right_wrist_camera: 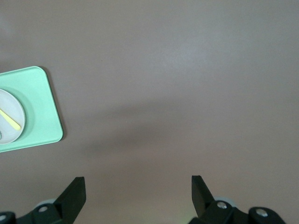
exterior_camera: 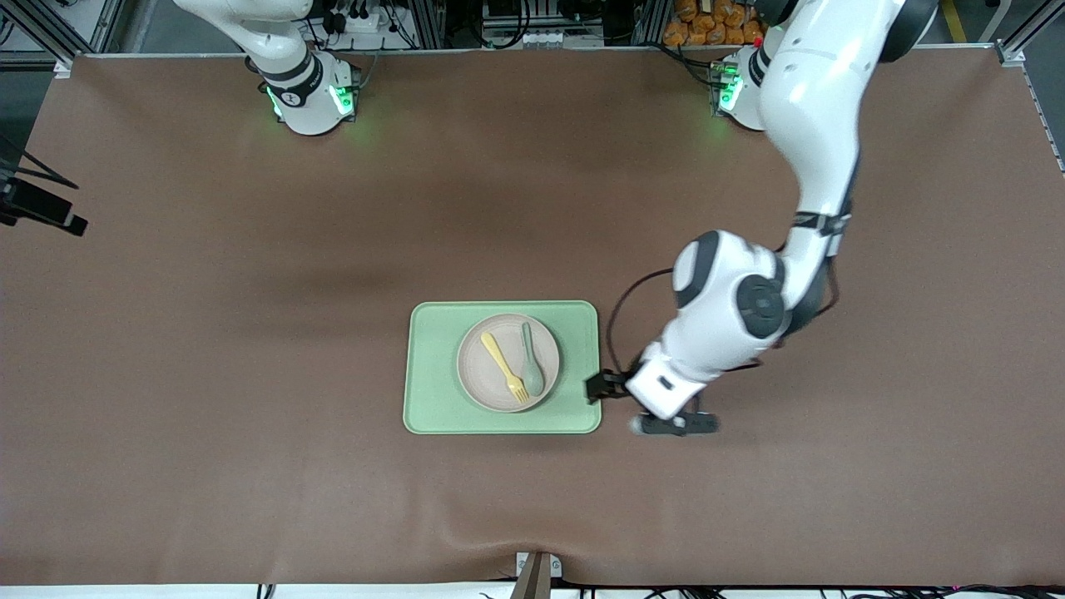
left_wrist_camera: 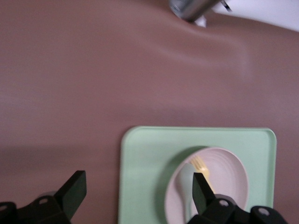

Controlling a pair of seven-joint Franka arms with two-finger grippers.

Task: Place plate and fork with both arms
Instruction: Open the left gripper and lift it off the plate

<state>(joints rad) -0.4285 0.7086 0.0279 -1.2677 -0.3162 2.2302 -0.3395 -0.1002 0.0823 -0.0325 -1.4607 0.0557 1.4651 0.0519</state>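
Note:
The pale beige plate sits on the light-green tray. The yellow fork lies on the plate beside a grey-green spoon. My left gripper is open and empty, well above the tray's edge toward the left arm's end. In the left wrist view the left gripper spans the tray, one fingertip over the plate, with the fork and spoon close by. My right gripper is open and empty over bare table; its wrist view shows the tray, plate and fork to one side.
The brown table cover spreads around the tray. The right arm's base stands at the table's back edge; its gripper is just visible at the front view's left edge. A metal bracket sits at the table's edge nearest the front camera.

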